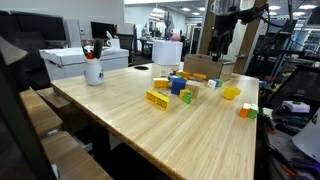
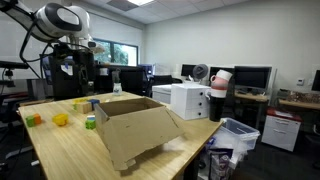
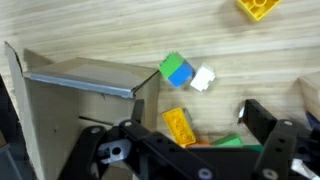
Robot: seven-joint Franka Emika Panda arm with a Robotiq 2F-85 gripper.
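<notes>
My gripper (image 1: 222,42) hangs open and empty high above the far end of the wooden table (image 1: 200,130), over an open cardboard box (image 1: 203,66). It also shows in an exterior view (image 2: 80,62). In the wrist view my fingers (image 3: 195,114) straddle a yellow brick (image 3: 178,124) and a green block (image 3: 228,141) far below, beside the box wall (image 3: 80,75). A blue and green block (image 3: 177,70), a white block (image 3: 202,78) and a yellow block (image 3: 257,7) lie further off on the wood.
More blocks lie on the table: a yellow brick (image 1: 157,99), a blue and green cluster (image 1: 178,85), a yellow piece (image 1: 231,92) and a mixed piece (image 1: 247,111). A white mug with pens (image 1: 93,69) stands at a corner. Desks, monitors and a white drawer unit surround the table.
</notes>
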